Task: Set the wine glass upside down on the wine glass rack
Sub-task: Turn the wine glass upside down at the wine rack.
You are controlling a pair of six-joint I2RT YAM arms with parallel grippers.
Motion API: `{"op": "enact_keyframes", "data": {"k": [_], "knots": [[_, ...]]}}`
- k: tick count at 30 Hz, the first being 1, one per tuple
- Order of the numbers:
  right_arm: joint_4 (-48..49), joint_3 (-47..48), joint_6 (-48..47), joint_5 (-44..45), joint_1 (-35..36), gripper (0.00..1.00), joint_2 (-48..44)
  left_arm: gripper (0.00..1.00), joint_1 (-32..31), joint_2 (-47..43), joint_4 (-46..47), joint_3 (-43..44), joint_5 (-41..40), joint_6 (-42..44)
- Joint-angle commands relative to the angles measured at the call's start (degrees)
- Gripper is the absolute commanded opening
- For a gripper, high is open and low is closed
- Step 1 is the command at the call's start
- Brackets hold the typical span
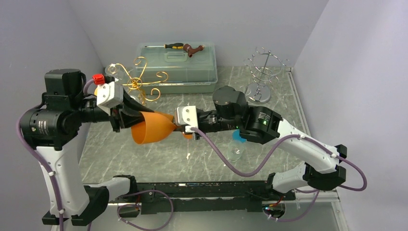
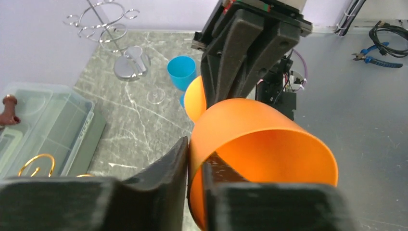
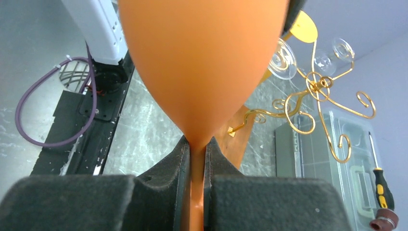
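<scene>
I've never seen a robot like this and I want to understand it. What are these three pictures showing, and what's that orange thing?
These are two robot arms bolted to a table. One picture looks down from above. The other two come from little cameras on each wrist. Both arms hold one orange wine glass: the right claw pinches its stem, and the left claw pinches its rim. On the table are a gold wine glass rack, a silver rack, a clear plastic box with a screwdriver on top, a blue cup and a clear glass.
</scene>
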Motion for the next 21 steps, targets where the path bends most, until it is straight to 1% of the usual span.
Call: {"op": "enact_keyframes", "data": {"k": [1,3,4,6,7,8,9,10,11,13,14,15,16,17,19,21], "knots": [[-0.3,4.3,-1.8,-0.7,0.4,0.00,2.9,0.13,-0.3,0.8,-6.7,2.4,1.4,0.0],[-0.3,5.8,-1.0,0.4,0.4,0.00,4.3,0.02,-0.3,0.0,-5.8,2.1,0.4,0.2],[0.3,6.2,-0.5,1.1,0.4,0.00,4.6,0.00,-0.3,-0.7,-4.6,1.3,-0.3,-0.1],[2.5,6.1,0.5,2.1,0.4,0.00,4.7,0.00,-0.3,-2.2,-1.2,-0.3,-1.9,-2.1],[4.2,5.7,1.3,2.8,0.4,0.03,4.5,0.00,-0.3,-2.9,0.7,-1.0,-2.6,-3.1],[6.1,5.0,2.3,3.6,0.4,0.11,4.1,0.00,-0.3,-3.5,3.2,-1.7,-3.4,-4.1],[7.8,4.4,3.1,4.6,0.4,0.23,3.7,0.00,-0.3,-4.2,5.5,-2.4,-4.2,-4.9],[9.7,3.8,4.3,6.1,0.4,0.37,3.4,0.00,-0.3,-5.1,8.3,-3.0,-5.5,-5.9],[11.1,3.5,5.6,7.8,0.4,0.57,3.2,0.00,-0.3,-5.9,10.7,-3.8,-6.9,-6.5],[12.8,3.9,7.5,10.9,0.4,0.74,3.0,0.00,-0.3,-7.5,15.4,-5.2,-9.5,-7.0],[12.8,4.5,8.4,11.4,0.4,0.79,2.9,0.00,-0.3,-8.2,17.9,-5.9,-10.6,-7.5],[12.8,4.8,9.0,12.2,0.4,0.86,2.8,0.00,-0.3,-8.8,20.7,-6.7,-12.3,-8.3],[12.9,4.8,9.8,12.9,0.3,0.90,2.5,0.00,-0.3,-9.4,23.0,-7.5,-13.2,-8.7],[12.9,4.8,10.6,13.0,0.3,0.92,2.2,0.00,-0.3,-10.0,25.2,-8.3,-13.9,-8.9],[13.2,4.2,12.0,13.6,0.4,0.99,0.8,0.00,-0.3,-10.9,29.0,-9.2,-15.1,-9.3],[13.6,3.4,13.4,13.8,0.3,1.00,-0.5,0.00,-0.3,-11.5,31.7,-9.7,-16.4,-9.5]]}}
